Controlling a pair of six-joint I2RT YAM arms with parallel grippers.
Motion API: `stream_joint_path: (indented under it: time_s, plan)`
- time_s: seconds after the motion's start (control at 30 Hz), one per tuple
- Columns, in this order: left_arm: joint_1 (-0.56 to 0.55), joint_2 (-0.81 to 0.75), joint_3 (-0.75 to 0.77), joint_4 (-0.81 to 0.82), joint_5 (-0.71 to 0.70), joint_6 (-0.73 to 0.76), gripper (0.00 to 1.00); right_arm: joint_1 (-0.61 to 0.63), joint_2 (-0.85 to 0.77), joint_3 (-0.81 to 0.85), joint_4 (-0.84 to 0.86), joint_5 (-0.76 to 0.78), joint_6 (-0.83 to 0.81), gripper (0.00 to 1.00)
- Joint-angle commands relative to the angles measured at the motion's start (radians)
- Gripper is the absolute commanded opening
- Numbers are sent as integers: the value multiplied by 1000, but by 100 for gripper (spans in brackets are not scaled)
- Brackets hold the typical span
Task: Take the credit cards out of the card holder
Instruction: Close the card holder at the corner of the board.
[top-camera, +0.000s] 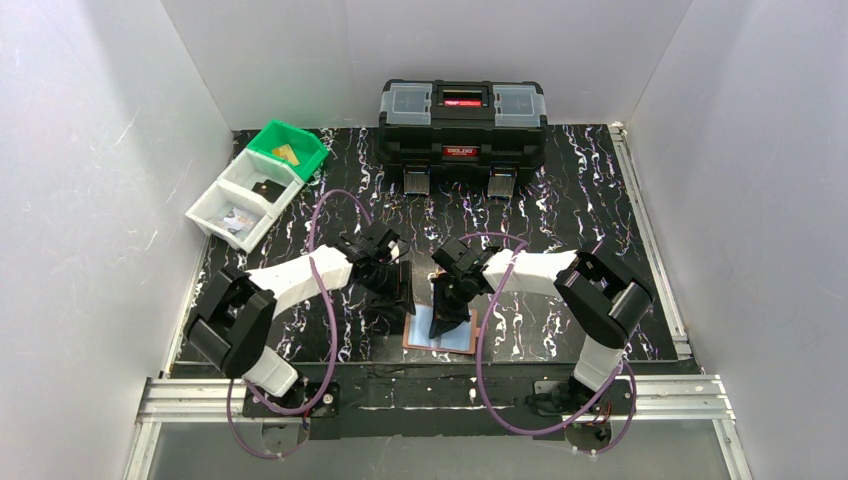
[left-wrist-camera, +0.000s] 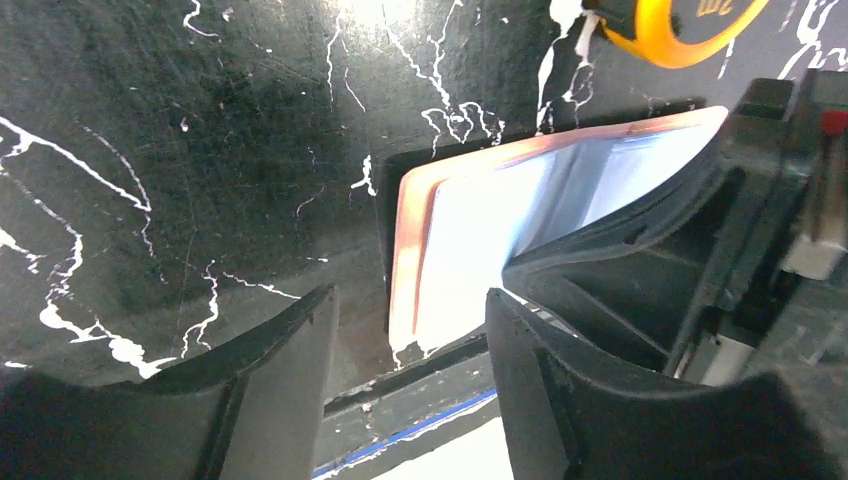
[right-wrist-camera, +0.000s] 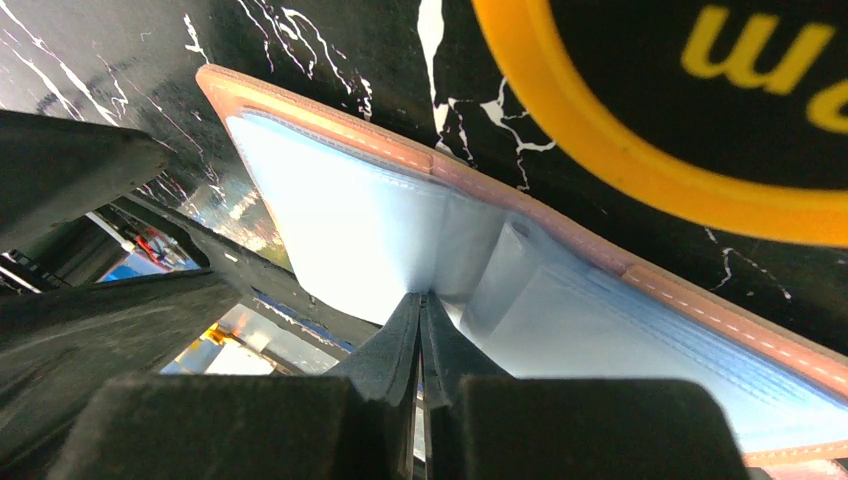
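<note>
The card holder (top-camera: 452, 343) lies open flat near the table's front edge, tan leather rim up and pale bluish sleeves (right-wrist-camera: 350, 220) showing. My right gripper (right-wrist-camera: 422, 297) is shut, its tips pressed onto the sleeves at the middle fold (top-camera: 447, 320). My left gripper (left-wrist-camera: 410, 295) is open just off the holder's left end (left-wrist-camera: 450, 240), nothing between its fingers (top-camera: 393, 298). I cannot make out any credit cards in the sleeves. A gold-tan card (top-camera: 287, 153) lies in the green bin and a black card (top-camera: 266, 187) in a white bin.
A yellow round tape measure (right-wrist-camera: 690, 110) sits just beyond the holder (left-wrist-camera: 690, 25). A large black toolbox (top-camera: 462, 125) stands at the back. The green bin (top-camera: 300, 135) and two white bins (top-camera: 215, 205) sit at the back left. The front rail (top-camera: 440, 395) is close to the holder.
</note>
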Motion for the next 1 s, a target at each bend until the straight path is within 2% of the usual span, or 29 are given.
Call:
stream_joint_path:
  time_s: [0.0, 0.2, 0.3, 0.57, 0.67, 0.77, 0.87, 0.97]
  plan:
    - [4, 41, -25, 28, 58, 18, 56, 33, 81, -58, 17, 76, 0, 8]
    - [7, 92, -65, 133, 151, -8, 58, 30, 79, -69, 21, 74, -3, 8]
    - [6, 115, -90, 187, 198, -33, 55, 28, 79, -69, 24, 72, -3, 8]
    - [6, 105, -133, 272, 248, -99, 32, 25, 84, -67, 25, 67, -7, 8]
    - [7, 76, -131, 266, 240, -113, 20, 25, 79, -65, 22, 72, -8, 8]
    - [6, 47, -126, 239, 211, -127, 3, 25, 59, -52, 2, 86, -16, 8]
    - [7, 2, -107, 170, 158, -128, 0, 25, 22, -13, -35, 103, -43, 12]
    - [6, -48, -69, 59, 80, -105, 0, 25, -35, 41, -80, 113, -70, 22]
